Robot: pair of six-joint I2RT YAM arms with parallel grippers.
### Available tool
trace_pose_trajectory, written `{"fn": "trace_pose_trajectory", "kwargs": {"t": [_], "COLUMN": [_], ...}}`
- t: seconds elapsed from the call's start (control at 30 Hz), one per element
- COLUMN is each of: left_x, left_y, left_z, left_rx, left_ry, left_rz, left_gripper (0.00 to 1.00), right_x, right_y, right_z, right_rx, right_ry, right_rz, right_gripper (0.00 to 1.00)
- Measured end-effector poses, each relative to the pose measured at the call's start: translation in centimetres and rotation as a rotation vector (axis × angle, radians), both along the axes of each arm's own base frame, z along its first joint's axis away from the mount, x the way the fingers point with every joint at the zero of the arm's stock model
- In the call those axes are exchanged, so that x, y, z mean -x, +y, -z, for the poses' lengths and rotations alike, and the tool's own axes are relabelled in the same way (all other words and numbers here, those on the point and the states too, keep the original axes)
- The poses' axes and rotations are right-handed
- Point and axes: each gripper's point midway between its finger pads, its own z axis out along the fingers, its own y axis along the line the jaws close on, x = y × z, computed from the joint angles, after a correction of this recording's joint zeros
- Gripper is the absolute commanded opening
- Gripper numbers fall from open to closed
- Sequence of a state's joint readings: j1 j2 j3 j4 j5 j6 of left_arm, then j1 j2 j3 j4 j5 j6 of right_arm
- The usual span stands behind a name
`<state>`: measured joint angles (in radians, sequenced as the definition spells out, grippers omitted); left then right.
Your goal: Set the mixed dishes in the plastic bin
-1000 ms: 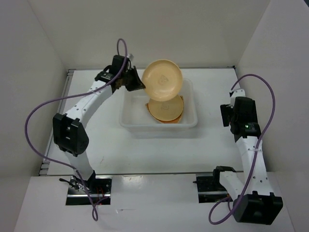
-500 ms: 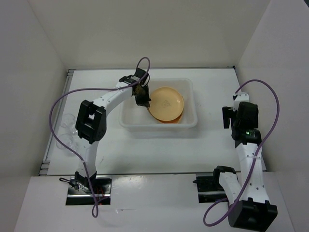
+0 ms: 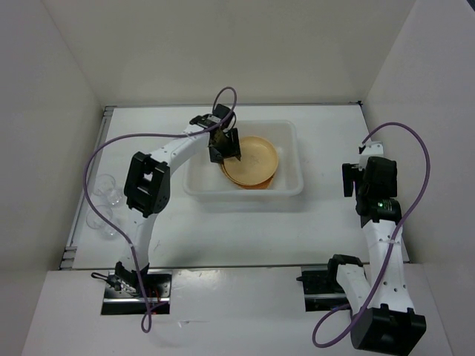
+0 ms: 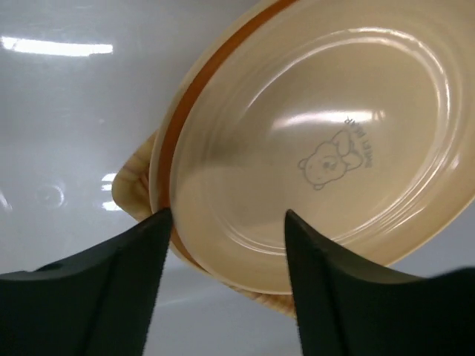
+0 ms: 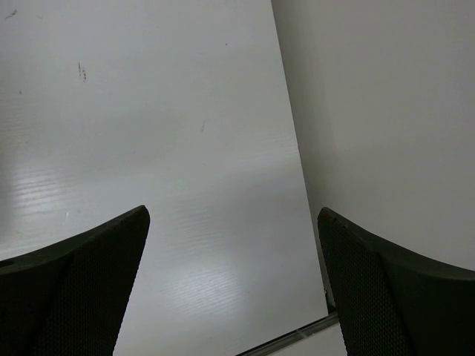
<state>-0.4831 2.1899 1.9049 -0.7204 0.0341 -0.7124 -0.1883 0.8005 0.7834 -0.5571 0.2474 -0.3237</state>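
The plastic bin (image 3: 245, 194) stands at the table's middle back. Inside it a yellow-orange plate (image 3: 254, 157) lies on top of a stack. The left wrist view shows that top plate (image 4: 319, 141) with a bear print, a second plate (image 4: 168, 152) with an orange rim under it, and the woven dish (image 4: 128, 190) at the bottom. My left gripper (image 3: 226, 148) is down inside the bin at the stack's left edge, open (image 4: 226, 215), holding nothing. My right gripper (image 5: 230, 215) is open over bare table. A clear plastic cup (image 3: 109, 192) stands at the table's left edge.
Another clear cup (image 3: 100, 221) stands just in front of the first one. The left arm's purple cable (image 3: 96, 159) loops out over them. My right arm (image 3: 371, 182) is by the right wall (image 5: 386, 111), well apart from the bin.
My left arm brought the plate from above the bin's far rim down onto the stack. Its jaws have opened and the plate now lies flat. The right arm has barely moved.
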Motion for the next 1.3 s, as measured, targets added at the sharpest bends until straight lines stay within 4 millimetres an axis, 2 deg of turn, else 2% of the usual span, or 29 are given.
{"fn": "trace_pose_trajectory", "kwargs": {"t": [0.03, 0.1, 0.13, 0.2, 0.3, 0.33, 0.4, 0.43, 0.47, 0.53, 0.6, 0.73, 0.77, 0.83, 1.0, 1.3], "left_x": [-0.1, -0.3, -0.5, -1.0, -0.9, -0.3, 1.3, 1.8, 2.3, 3.6, 5.1, 8.8, 10.1, 11.9, 15.4, 19.1], "left_y": [0.1, 0.5, 0.8, 1.5, 3.7, 5.4, 9.9, 12.5, 15.2, 20.8, 24.5, 28.2, 28.8, 29.6, 31.4, 34.8], "left_z": [-0.5, -2.3, -3.7, -8.5, -18.6, -22.2, -27.3, -28.6, -29.1, -28.0, -24.4, -14.2, -12.2, -9.9, -7.4, -4.3], "left_rx": [-0.015, -0.055, -0.073, -0.095, -0.081, -0.069, -0.067, -0.086, -0.123, -0.237, -0.36, -0.527, -0.541, -0.546, -0.558, -0.56], "left_ry": [-0.015, -0.065, -0.102, -0.22, -0.45, -0.521, -0.611, -0.633, -0.636, -0.585, -0.468, -0.143, -0.07, 0.019, 0.117, 0.233], "left_rz": [-0.004, -0.02, -0.025, -0.047, -0.117, -0.16, -0.264, -0.323, -0.387, -0.515, -0.587, -0.57, -0.561, -0.561, -0.596, -0.746], "left_gripper": [0.8, 1.0, 1.0, 1.0, 1.0, 1.0, 1.0, 1.0, 1.0, 1.0, 1.0, 1.0, 1.0, 1.0, 1.0, 1.0], "right_x": [0.0, 0.0, 0.0, 0.0, -0.1, -0.1, -0.1, -0.1, -0.1, -0.2, -0.2, -0.3, -0.4, -0.6, -1.1, -1.4], "right_y": [0.0, 0.0, 0.0, 0.0, 0.0, 0.0, 0.0, 0.0, 0.0, 0.1, 0.1, 0.5, 0.7, 1.1, 1.9, 2.3], "right_z": [0.0, 0.1, 0.2, 0.2, 0.1, 0.1, 0.1, 0.0, 0.0, 0.0, 0.0, 0.1, 0.1, 0.1, 0.7, 1.5], "right_rx": [-0.001, -0.001, -0.001, -0.002, -0.001, -0.001, 0.0, 0.0, 0.0, 0.0, 0.0, 0.001, 0.001, 0.001, -0.001, -0.004], "right_ry": [-0.001, -0.001, 0.0, 0.0, -0.002, -0.003, -0.006, -0.006, -0.006, -0.006, -0.006, -0.005, -0.004, -0.002, 0.017, 0.046], "right_rz": [0.001, 0.001, 0.001, 0.001, 0.001, 0.001, 0.001, 0.001, 0.001, -0.003, -0.005, -0.018, -0.026, -0.044, -0.074, -0.088], "right_gripper": [0.98, 0.98, 0.98, 0.98, 0.98, 0.98, 0.98, 0.98, 0.98, 0.98, 0.98, 0.98, 0.98, 0.98, 0.98, 0.98]}}
